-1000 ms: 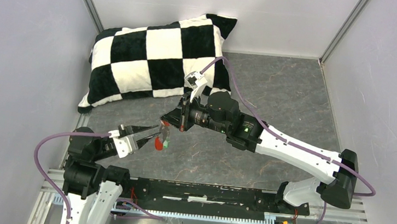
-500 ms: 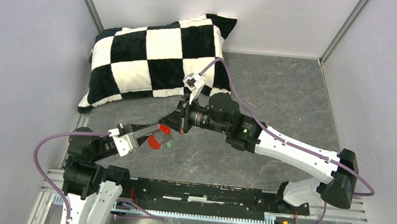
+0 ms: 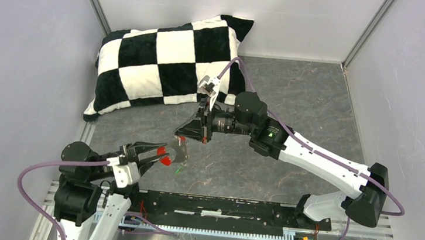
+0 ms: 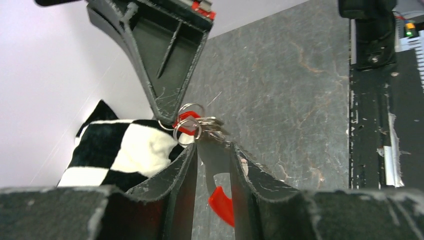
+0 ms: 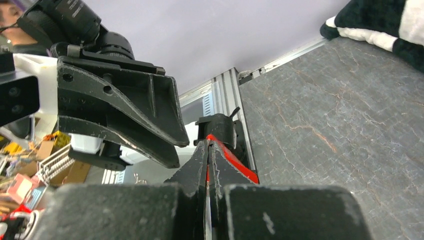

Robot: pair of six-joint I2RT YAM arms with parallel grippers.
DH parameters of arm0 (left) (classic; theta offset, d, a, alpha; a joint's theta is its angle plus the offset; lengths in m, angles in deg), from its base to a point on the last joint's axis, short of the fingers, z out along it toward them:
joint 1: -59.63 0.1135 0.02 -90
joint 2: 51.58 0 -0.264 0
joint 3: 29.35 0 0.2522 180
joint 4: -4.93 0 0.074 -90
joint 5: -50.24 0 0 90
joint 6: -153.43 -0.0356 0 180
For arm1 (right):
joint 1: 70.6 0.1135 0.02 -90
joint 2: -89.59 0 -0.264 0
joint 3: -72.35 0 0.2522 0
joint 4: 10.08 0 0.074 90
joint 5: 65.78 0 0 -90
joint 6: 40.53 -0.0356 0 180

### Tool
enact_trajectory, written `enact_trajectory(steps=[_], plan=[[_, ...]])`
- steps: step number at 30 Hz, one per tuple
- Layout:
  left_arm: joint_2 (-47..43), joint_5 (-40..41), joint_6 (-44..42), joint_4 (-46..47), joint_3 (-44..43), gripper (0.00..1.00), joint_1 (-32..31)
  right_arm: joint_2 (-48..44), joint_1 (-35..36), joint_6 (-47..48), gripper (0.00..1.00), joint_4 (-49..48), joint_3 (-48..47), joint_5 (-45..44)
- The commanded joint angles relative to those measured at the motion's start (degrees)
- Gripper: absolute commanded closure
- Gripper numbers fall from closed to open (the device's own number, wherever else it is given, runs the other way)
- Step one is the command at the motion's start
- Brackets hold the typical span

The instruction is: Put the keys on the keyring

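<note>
The left gripper (image 3: 165,154) reaches in from the near left, fingers pointing toward the centre of the table (image 3: 318,101). Its jaws stand partly apart around the keyring's red fob (image 4: 221,205), which shows in the gap between the two black fingers (image 4: 175,180) in the left wrist view. In the top view, red parts of the fob show on either side of the fingertips. The right gripper (image 3: 181,137) comes in from the right, angled toward the left gripper, and the two sets of fingertips are close together. The right jaws are pressed together. In the right wrist view only a thin red sliver shows between the pads, and in the left wrist view the tips meet at the red-headed key (image 4: 186,119). The silvery rings (image 4: 189,130) of the keyring hang just beside that key head, overlapping it, immediately beyond the left fingertips. Whether the key is threaded onto a ring cannot be determined from these views. The whole assembly is held at the left-centre of the grey, stone-patterned table, well apart from the black-and-white checkered pillow (image 3: 163,62), which lies against the far left corner.
</note>
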Motion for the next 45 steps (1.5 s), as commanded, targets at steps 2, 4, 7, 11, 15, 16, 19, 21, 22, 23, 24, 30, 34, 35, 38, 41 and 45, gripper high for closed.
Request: enact_trajectory(steps=[2, 4, 7, 11, 15, 16, 19, 21, 22, 23, 24, 30, 34, 35, 38, 41, 45], plan=[[2.59, -6.54, -6.22, -6.55, -3.91, 0.63, -0.07, -1.28, -1.1, 4.1, 1.0, -3.75, -1.48, 14.38], [3.95, -6.79, -6.76, -6.85, -4.89, 0.63, -0.07, -0.66, -1.05, 5.59, 1.0, -3.68, -2.33, 18.35], [5.88, -7.53, -6.66, -7.0, -6.66, 0.63, -0.07, -0.17, -1.04, 7.4, 1.0, -3.1, -3.31, 21.63], [7.58, -8.44, -6.43, -8.48, -7.78, 0.64, -0.09, 0.06, -1.06, 7.98, 1.0, -4.08, -4.04, 23.83], [8.22, -9.51, -8.16, -12.24, -8.04, 0.65, -0.07, 0.23, -1.05, 7.79, 1.0, -4.68, -4.21, 24.93], [8.47, -10.04, -8.04, -12.83, -8.29, 0.65, -0.07, 0.31, -1.04, 7.75, 1.0, -4.61, -4.21, 25.08], [9.93, -11.73, -8.02, -15.18, -9.46, 0.66, -0.07, 0.39, -1.03, 7.93, 1.0, -4.43, -4.52, 25.39], [11.02, -12.85, -8.19, -16.74, -10.61, 0.66, -0.07, 0.49, -1.03, 8.19, 1.0, -4.13, -4.76, 25.65], [11.55, -13.38, -8.04, -17.12, -11.14, 0.66, -0.07, 0.48, -1.03, 8.3, 1.0, -4.07, -4.84, 25.78], [12.23, -13.79, -7.6, -17.18, -11.61, 0.66, -0.07, 0.58, -0.91, 8.23, 1.0, -4.03, -5.02, 25.9], [12.48, -14.24, -7.12, -17.18, -12.06, 0.66, -0.12, 0.64, -0.91, 8.24, 1.0, -3.99, -5.01, 26.05], [13.27, -16.15, -4.65, -17.13, -13.22, 0.67, -0.07, 0.78, -0.61, 8.02, 1.0, -4.25, -5.38, 25.92], [12.81, -15.25, -4.97, -17.18, -12.46, 0.67, -0.02, 1.04, -0.14, 7.99, 1.0, -4.25, -5.92, 25.66], [12.82, -14.72, -5.29, -17.18, -12.22, 0.67, -0.07, 1.1, -0.02, 8.0, 1.0, -4.23, -6.05, 25.66], [12.89, -12.86, -7.12, -17.43, -11.72, 0.65, 0.01, 1.35, 0.38, 8.06, 1.0, -4.16, -6.4, 25.57], [13.4, -12.41, -7.12, -17.39, -11.74, 0.62, 0.02, 1.77, 0.66, 8.33, 1.0, -3.9, -6.72, 25.57], [13.79, -14.06, -5.67, -17.19, -12.13, 0.6, -0.01, 2.27, 0.86, 8.73, 1.0, -3.46, -7.46, 25.57]])
